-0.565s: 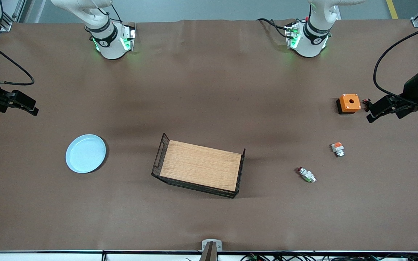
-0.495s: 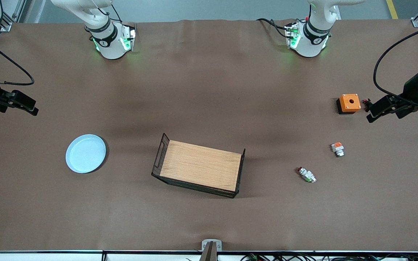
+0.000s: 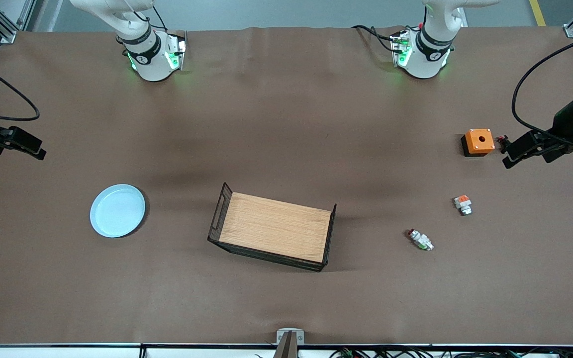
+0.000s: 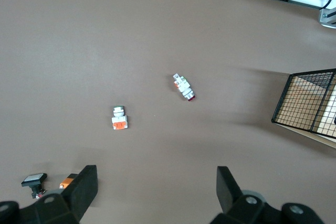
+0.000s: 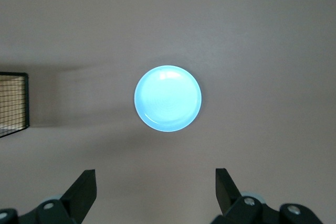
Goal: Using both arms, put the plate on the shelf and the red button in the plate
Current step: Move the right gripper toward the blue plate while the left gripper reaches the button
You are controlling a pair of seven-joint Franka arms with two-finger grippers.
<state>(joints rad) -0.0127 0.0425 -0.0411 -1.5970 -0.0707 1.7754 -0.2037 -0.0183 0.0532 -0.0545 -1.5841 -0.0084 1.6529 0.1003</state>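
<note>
Plate (image 3: 117, 211) sits flat on the worktop toward my right arm's end, right claw (image 3: 30, 149) released above that end, tray (image 3: 274, 232) mid-worktop, then red button (image 3: 420, 239) lying slantwise toward my left arm's end, nearest my released left claw (image 3: 513, 155).

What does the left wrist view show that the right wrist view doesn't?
Only the left wrist view shows the tiny whitish red button with its dark red cap, a small white part with an orange block, and the open left tool. Only the right wrist view shows the round pale blue plate and the open right tool. Both show the brown table and a corner of the wire-sided wooden tray.
</note>
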